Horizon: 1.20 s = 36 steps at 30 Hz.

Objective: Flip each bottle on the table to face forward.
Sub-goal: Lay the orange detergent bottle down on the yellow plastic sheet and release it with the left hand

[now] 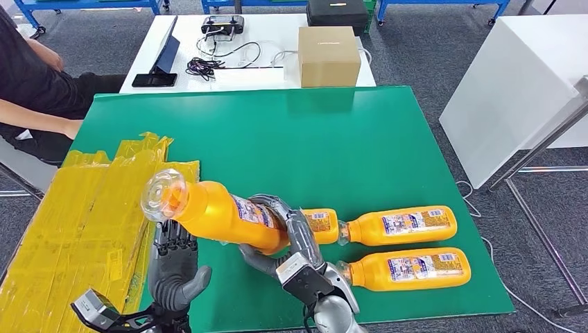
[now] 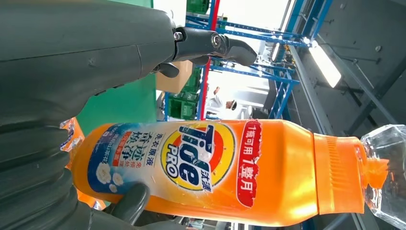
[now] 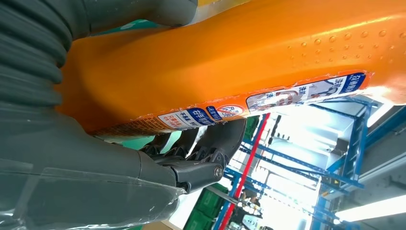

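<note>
Orange bottle [image 1: 215,215] lifted off the green table [image 1: 333,139], tilted, clear cap [image 1: 163,195] up toward the left — right hand [image 1: 291,239] wrapped around its lower body. Left hand [image 1: 173,267] below the cap end, fingers spread, touching nothing I can make out. Left wrist view: front label [image 2: 191,155] facing that camera. Two more bottles [image 1: 405,225] [image 1: 409,269] lie on the table by the right hand, a third [image 1: 320,225] partly hidden behind it. Yellow tape patch [image 1: 76,222] at left. Cardboard box [image 1: 329,55] beyond
</note>
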Available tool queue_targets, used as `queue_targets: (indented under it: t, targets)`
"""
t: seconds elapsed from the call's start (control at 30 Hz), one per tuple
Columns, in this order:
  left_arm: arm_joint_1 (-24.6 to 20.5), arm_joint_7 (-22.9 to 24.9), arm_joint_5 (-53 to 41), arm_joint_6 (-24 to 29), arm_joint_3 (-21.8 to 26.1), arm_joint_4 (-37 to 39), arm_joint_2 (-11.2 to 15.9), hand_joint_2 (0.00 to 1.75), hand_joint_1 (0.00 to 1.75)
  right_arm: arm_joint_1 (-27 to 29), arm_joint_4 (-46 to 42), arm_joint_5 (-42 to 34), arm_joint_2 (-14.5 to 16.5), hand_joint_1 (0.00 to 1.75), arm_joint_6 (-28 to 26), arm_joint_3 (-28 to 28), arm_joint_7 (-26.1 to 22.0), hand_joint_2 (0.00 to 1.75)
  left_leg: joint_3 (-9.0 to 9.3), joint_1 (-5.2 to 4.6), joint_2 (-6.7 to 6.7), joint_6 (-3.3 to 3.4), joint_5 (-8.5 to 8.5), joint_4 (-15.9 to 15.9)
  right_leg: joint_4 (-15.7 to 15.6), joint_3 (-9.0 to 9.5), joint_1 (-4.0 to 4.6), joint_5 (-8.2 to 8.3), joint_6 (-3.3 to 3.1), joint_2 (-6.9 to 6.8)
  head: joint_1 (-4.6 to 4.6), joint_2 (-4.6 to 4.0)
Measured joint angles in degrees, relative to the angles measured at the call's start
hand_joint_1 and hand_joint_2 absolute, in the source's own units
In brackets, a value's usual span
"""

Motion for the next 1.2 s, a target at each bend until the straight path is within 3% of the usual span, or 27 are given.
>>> queue_targets:
  t: [0.3, 0.4, 0.53, 0.63, 0.77, 1.2]
  targets:
    - [0.0, 0.0, 0.0, 0.0, 0.0, 0.0, 0.0, 1.75, 0.00, -0.1, 0.5, 0.0, 0.0, 1.75, 0.0, 0.1, 0.0, 1.75, 0.00, 0.00, 0.00, 0.00, 0.00, 0.0, 0.0, 0.00, 0.00, 0.00, 0.00, -0.01, -0.01, 0.00]
    - [0.0, 0.0, -0.2, -0.2, -0.1, 0.0, 0.1, 1.75, 0.00, -0.8, 1.2, 2.8, 0.1, 1.74, 1.1, 0.7, 2.5, 1.75, -0.03, 0.00, 0.03, 0.00, 0.00, 0.0, 0.0, 0.01, 0.02, 0.00, 0.00, 0.00, 0.01, 0.00]
    - [-0.3, 0.0, -0.5, 0.3, -0.9, -0.3, 0.6, 1.75, 0.00, -6.5, 10.0, 9.6, 1.5, 1.74, -3.3, 6.0, 7.9, 1.75, 0.01, 0.02, 0.11, 0.00, 0.05, 0.0, 0.0, 0.04, 0.06, 0.02, 0.00, -0.03, 0.00, 0.00]
    - [-0.4, 0.0, -0.1, 0.5, -0.9, -0.8, 1.0, 1.75, 0.00, -10.7, 16.9, 8.0, 1.9, 1.75, -7.2, 11.3, 9.8, 1.75, 0.00, 0.03, -0.03, -0.02, 0.11, 0.0, 0.0, 0.07, 0.06, 0.02, 0.00, -0.18, -0.01, 0.00]
    - [-0.3, 0.0, 0.2, 0.2, -1.0, -1.8, 1.4, 1.75, 0.00, -13.4, 23.0, 7.5, 2.3, 1.75, -7.8, 15.9, 10.9, 1.75, -0.04, 0.03, -0.07, -0.02, 0.12, 0.0, 0.0, 0.07, 0.06, 0.02, 0.00, -0.25, 0.01, 0.00]
    - [-0.2, 0.0, 0.7, -0.8, -0.8, -3.0, 1.9, 1.75, 0.00, -16.3, 30.1, 6.8, 3.0, 1.74, -7.4, 20.0, 11.0, 1.75, -0.07, 0.01, -0.09, -0.02, 0.12, 0.0, 0.0, 0.04, 0.00, 0.01, 0.00, -0.29, 0.01, 0.00]
